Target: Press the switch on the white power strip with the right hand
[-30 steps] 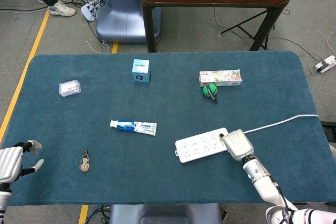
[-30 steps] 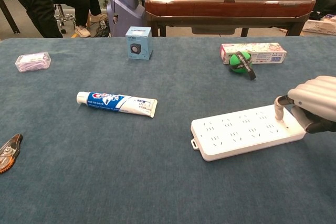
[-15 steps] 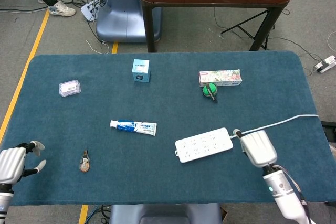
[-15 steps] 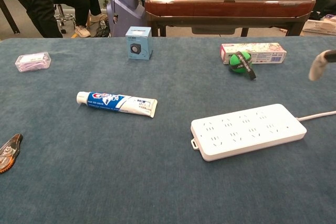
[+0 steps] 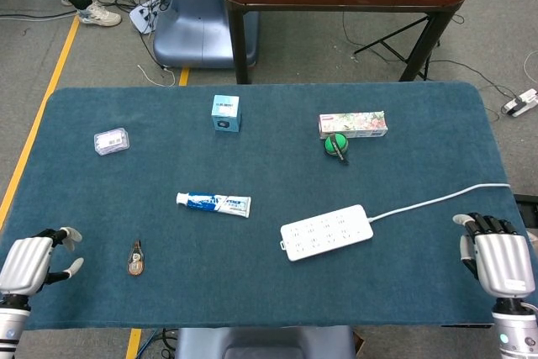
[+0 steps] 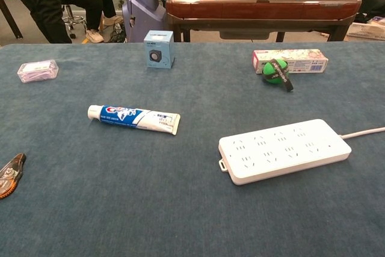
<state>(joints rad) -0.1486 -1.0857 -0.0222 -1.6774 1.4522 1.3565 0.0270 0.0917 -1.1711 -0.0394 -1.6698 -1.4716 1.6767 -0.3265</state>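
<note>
The white power strip (image 5: 326,232) (image 6: 284,150) lies flat on the blue table cloth, right of centre, and its white cable (image 5: 437,199) (image 6: 364,132) runs off to the right edge. My right hand (image 5: 492,254) hovers at the table's front right corner, well clear of the strip, holding nothing, its fingers loosely bent; the chest view does not show it. My left hand (image 5: 29,262) hovers at the front left corner, empty, fingers apart. Nothing touches the strip.
A toothpaste tube (image 5: 213,203) (image 6: 133,118) lies left of the strip. Further back are a blue box (image 5: 225,113), a green ball (image 5: 335,145), a patterned carton (image 5: 352,124) and a clear case (image 5: 111,140). A small brown item (image 5: 135,258) sits near the left hand.
My right hand has lifted off the strip's cable end and drawn back right to the front corner. The strip has stayed in place. The left hand barely shifted.
</note>
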